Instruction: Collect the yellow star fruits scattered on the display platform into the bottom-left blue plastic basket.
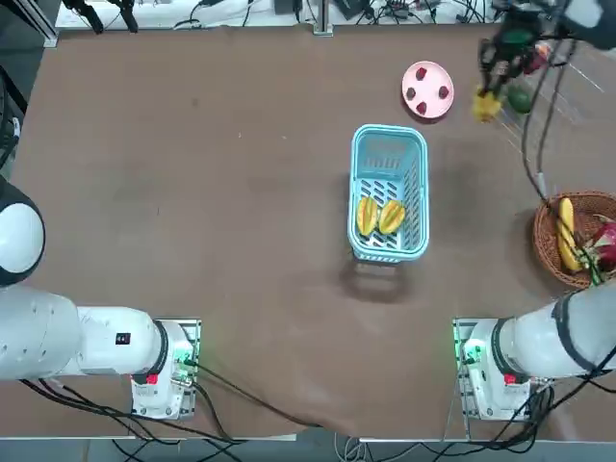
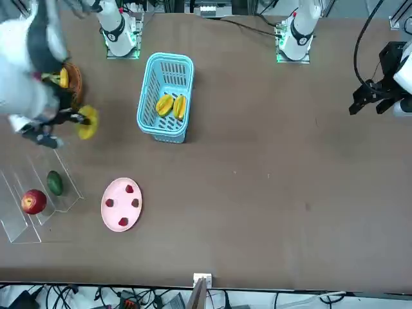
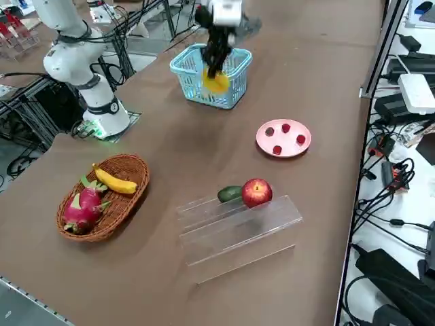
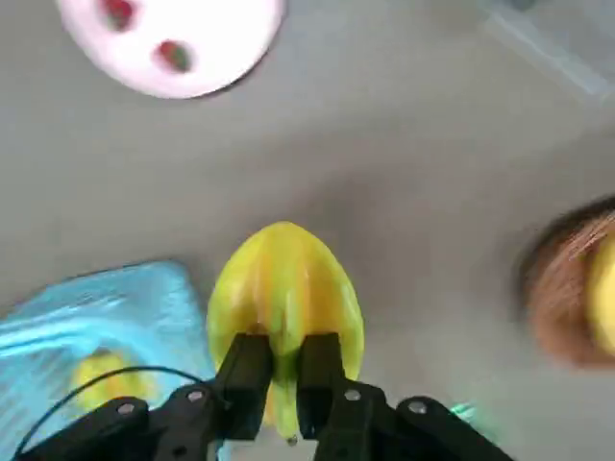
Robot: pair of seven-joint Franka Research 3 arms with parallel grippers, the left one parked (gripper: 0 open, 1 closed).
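Counted are three yellow star fruits (image 2: 165, 104) (image 2: 179, 106) (image 2: 87, 122), one blue plastic basket (image 2: 168, 67), one pink plate (image 2: 113, 217) with four red pieces (image 2: 129, 188), one wicker basket (image 3: 129, 193), one banana (image 3: 114, 180), one dragon fruit (image 3: 82, 208), one red apple (image 3: 257, 192), one green fruit (image 3: 230, 193), one clear display platform (image 3: 238, 234).

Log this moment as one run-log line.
right gripper: shut on star fruit | position: airborne between display platform and blue basket | basket: two star fruits
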